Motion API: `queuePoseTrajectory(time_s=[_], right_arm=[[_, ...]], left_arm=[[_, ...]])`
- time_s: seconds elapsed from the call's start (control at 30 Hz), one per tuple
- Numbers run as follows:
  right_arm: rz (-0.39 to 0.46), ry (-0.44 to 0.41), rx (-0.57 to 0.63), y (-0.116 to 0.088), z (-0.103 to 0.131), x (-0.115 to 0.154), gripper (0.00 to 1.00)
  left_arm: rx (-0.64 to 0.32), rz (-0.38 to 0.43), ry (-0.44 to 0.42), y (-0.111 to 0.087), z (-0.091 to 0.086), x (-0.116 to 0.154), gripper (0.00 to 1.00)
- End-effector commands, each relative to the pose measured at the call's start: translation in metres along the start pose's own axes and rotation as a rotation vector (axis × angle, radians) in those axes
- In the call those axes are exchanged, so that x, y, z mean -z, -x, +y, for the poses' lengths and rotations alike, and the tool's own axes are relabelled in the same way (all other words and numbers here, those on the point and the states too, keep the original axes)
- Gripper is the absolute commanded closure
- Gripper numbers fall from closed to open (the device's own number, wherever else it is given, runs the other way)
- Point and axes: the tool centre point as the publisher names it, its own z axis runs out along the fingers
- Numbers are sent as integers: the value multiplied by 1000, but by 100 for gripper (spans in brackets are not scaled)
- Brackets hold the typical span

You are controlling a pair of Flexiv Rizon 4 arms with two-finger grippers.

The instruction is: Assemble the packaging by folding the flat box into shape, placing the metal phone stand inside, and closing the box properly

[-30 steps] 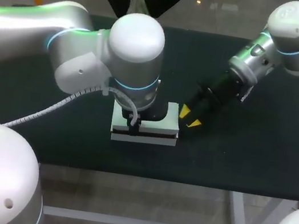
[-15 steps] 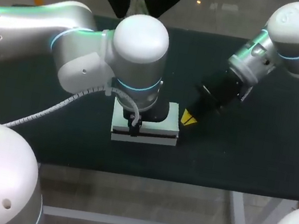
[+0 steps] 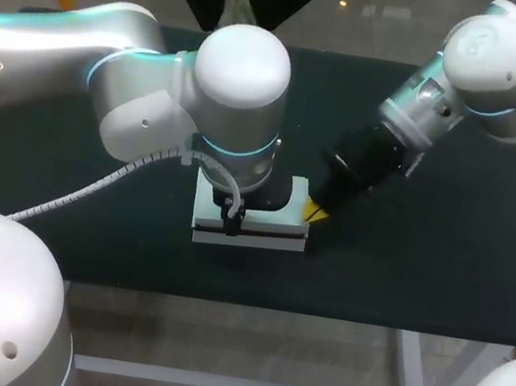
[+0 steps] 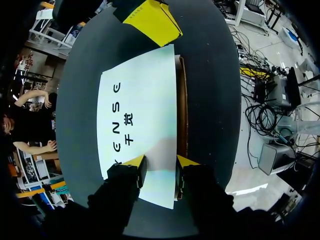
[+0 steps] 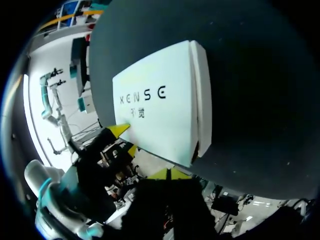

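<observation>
Left gripper [image 4: 160, 167], jaws narrowly parted, is set on the white box [image 4: 140, 100] near one end. Right gripper [image 3: 312, 213], jaws closed together, is held at the opposite end's edge.

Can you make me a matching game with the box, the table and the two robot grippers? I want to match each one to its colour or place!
1. box
2. table
3. left gripper
4. right gripper

a. dark
b. white
c. on top of the box, fingers apart
d. at the box's edge, fingers together

Pairs: 1-b, 2-a, 3-c, 4-d
</observation>
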Motion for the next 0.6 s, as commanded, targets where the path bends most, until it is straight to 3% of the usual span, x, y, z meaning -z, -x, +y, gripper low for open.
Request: queuePoseTrajectory(time_s=[0.03,0.33,0.6], right_arm=[[-13,5,-1,-1,1,-6,100],[-21,10,-4,4,4,-10,100],[-13,7,-8,6,9,-12,100]], left_arm=[[1,-5,1,-1,0,2,60],[-6,-9,-3,-2,1,4,56],[-4,-5,-1,-3,2,3,57]])
